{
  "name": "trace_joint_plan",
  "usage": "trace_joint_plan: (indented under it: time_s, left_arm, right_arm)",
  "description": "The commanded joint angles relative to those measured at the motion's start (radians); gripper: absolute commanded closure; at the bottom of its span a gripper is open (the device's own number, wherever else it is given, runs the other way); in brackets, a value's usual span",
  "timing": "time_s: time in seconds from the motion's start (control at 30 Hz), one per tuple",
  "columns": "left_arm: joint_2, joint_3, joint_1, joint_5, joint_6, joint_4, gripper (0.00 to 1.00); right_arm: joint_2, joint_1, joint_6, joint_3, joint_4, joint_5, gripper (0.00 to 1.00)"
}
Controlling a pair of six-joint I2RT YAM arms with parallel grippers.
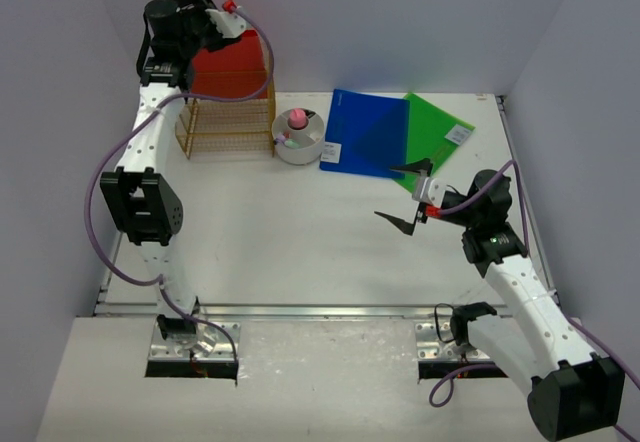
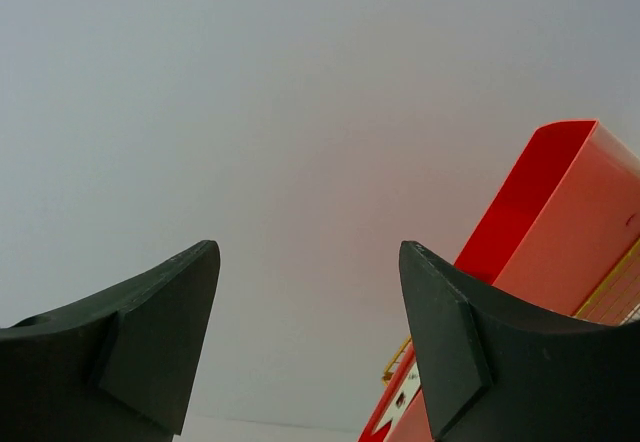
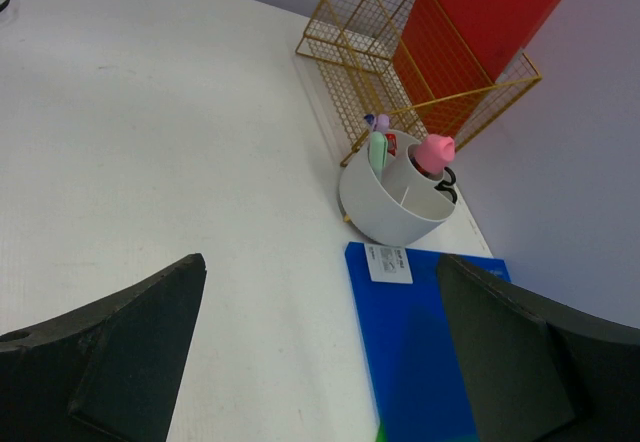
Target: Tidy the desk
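White surface (image 1: pixel 280 242) spreads under both arms, with the blue folder (image 1: pixel 365 132) lying flat at its far right, just beyond the spread, empty right hand (image 1: pixel 386 193), the nearer one, while the left hand (image 2: pixel 308 252), also spread, hangs high by the rack (image 1: pixel 225 127).

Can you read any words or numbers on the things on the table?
Nothing here can be read.
On the blue folder: a white sticker, print too small.
On the green folder: a white sticker, too small.
On the red folder: a white tag, blurred.
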Motion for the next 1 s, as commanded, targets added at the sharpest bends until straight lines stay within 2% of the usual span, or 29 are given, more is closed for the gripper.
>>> trace_joint_plan:
  time_s: [0.0, 0.13, 0.27, 0.4, 0.47, 0.57, 0.67, 0.7, 0.77, 0.83, 0.97]
  left_arm:
    - [0.033, 0.041, -0.008, -0.035, -0.097, 0.095, 0.29]
    - [-0.038, 0.008, -0.006, 0.02, -0.201, 0.179, 0.28]
    - [-0.204, -0.059, -0.007, 0.088, -0.401, 0.246, 0.28]
    - [-0.387, -0.105, -0.006, 0.14, -0.512, 0.119, 0.27]
    - [-0.498, -0.184, -0.006, 0.167, -0.508, -0.001, 0.27]
    - [-0.65, -0.377, -0.006, 0.165, -0.507, -0.087, 0.27]
    - [-0.787, -0.491, -0.006, 0.137, -0.514, -0.158, 0.27]
    - [-0.804, -0.513, -0.006, 0.129, -0.517, -0.196, 0.27]
    - [-0.852, -0.585, -0.006, 0.119, -0.527, -0.221, 0.28]
    - [-0.903, -0.665, -0.006, 0.119, -0.547, -0.217, 0.28]
    - [-0.973, -0.775, -0.006, 0.176, -0.612, -0.203, 0.28]
  right_arm:
    - [-0.007, 0.005, 0.012, 0.023, 0.008, 0.005, 0.02]
    - [-0.004, 0.005, 0.067, 0.034, 0.008, 0.064, 0.02]
    - [0.021, 0.005, 0.245, 0.058, 0.024, 0.224, 0.03]
    - [0.109, 0.002, 0.456, 0.149, -0.062, 0.508, 0.05]
    - [0.181, -0.018, 0.561, 0.205, -0.117, 0.575, 0.06]
    - [0.284, -0.068, 0.715, 0.263, -0.143, 0.548, 0.05]
    - [0.395, -0.075, 0.729, 0.327, -0.156, 0.607, 0.04]
    - [0.459, -0.075, 0.735, 0.345, -0.175, 0.701, 0.06]
    - [0.549, -0.117, 0.79, 0.393, -0.201, 0.775, 0.1]
    - [0.612, -0.194, 0.902, 0.426, -0.239, 0.753, 0.13]
    - [0.69, -0.338, 1.011, 0.435, -0.236, 0.751, 0.22]
